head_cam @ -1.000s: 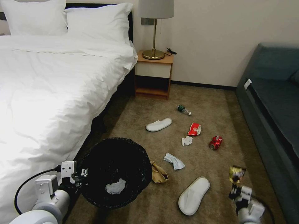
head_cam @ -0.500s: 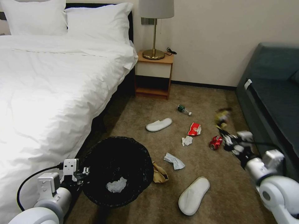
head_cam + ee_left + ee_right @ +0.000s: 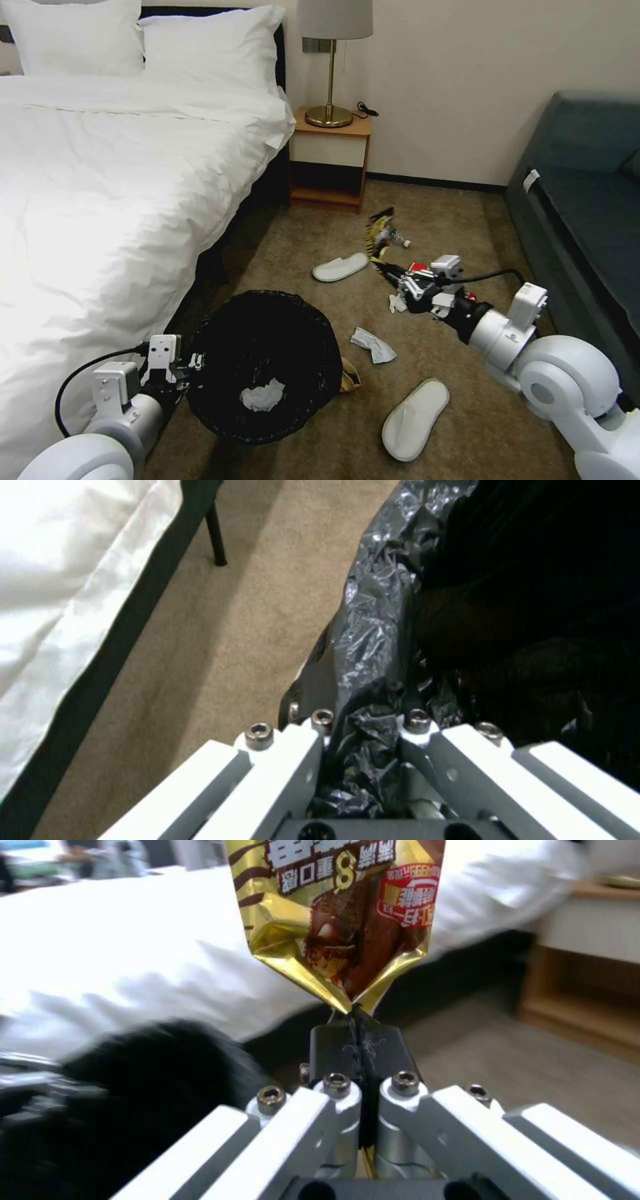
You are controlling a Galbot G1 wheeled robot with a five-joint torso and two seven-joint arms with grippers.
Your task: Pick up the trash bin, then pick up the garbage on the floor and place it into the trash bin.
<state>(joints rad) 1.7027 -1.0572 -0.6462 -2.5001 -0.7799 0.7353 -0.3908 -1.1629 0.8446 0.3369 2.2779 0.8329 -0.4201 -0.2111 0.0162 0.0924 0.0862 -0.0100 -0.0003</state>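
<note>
Here the right gripper (image 3: 389,269) was pinched tight on the corner of a gold-and-brown foil snack wrapper (image 3: 380,233), up over the carpet at about two o'clock from the round black bag-lined trash bin (image 3: 267,363). The left gripper (image 3: 363,740) clamped the bin's rim. Releasing well would probably require centring the wrapper over the opening first.

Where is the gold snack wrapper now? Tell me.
The gold snack wrapper is pinched in the right gripper, held above the carpet right of the trash bin.
</note>
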